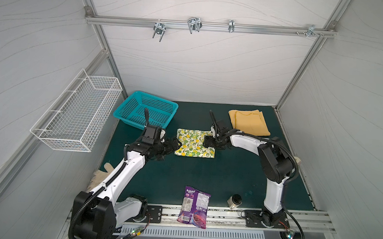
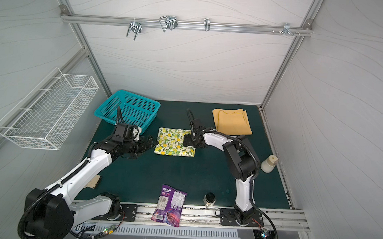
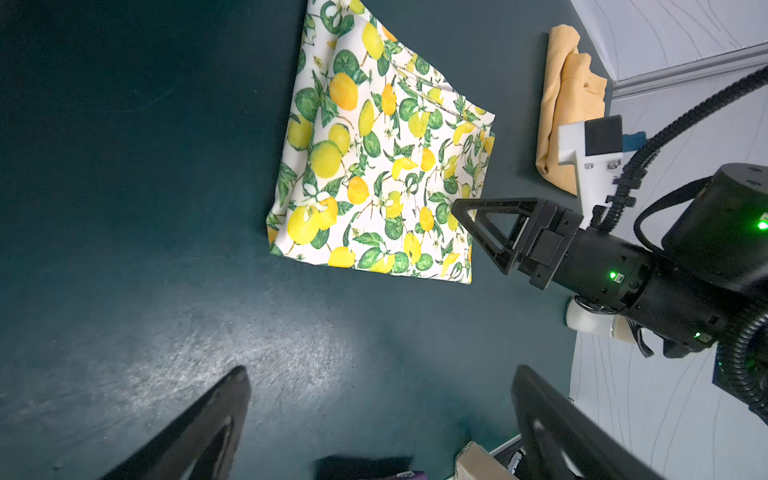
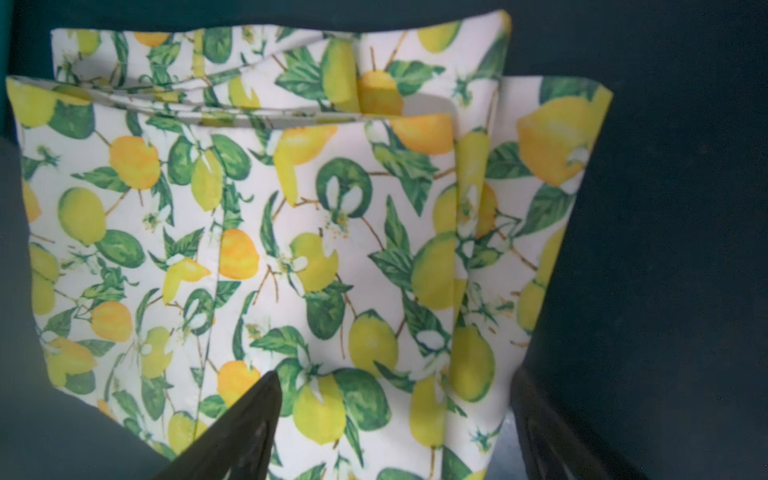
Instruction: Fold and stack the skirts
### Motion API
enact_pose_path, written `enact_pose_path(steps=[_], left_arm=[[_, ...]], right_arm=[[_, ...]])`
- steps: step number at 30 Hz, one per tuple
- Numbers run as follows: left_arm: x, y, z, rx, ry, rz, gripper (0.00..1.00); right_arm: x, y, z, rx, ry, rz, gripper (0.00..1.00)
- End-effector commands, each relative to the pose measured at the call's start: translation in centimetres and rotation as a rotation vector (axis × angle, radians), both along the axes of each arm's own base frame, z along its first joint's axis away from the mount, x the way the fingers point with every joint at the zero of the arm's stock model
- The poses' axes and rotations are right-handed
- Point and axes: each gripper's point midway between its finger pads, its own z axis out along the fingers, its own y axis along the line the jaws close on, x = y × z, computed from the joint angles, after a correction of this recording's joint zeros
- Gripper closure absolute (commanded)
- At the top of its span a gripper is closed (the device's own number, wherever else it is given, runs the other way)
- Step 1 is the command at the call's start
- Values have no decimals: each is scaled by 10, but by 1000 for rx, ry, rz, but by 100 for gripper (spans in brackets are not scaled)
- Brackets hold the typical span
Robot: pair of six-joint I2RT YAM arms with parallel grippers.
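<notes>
Robot lab cell: alu frame (image 1: 210, 26), white panel walls (image 1: 189, 67).

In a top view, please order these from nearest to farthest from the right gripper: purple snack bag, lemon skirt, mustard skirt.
1. lemon skirt, in the middle, directly at the right gripper.
2. mustard skirt, folded, at the far right corner.
3. purple snack bag, at the near edge.

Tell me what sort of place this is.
Probably a robot test cell rather than a home: white panelled walls on an aluminium frame, two white-and-black robot arms bolted to a metal rail beside a dark green mat, and staged props, a folded lemon-print cloth skirt and a turquoise plastic basket.
</notes>
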Motion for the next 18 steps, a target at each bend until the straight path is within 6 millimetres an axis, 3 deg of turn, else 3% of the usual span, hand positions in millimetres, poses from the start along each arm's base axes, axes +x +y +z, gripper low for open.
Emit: enact_pose_path(steps=[1,6,18], left_arm=[[1,5,2,17,-24,4,1],[-1,9,0,22,-21,12,1],[-3,12,-2,15,-21,20,1]], right_arm=[[-19,1,-33,-25,101,7,21],[-19,-1,-33,-26,93,-6,40],[-3,-2,-10,1,38,-6,86]])
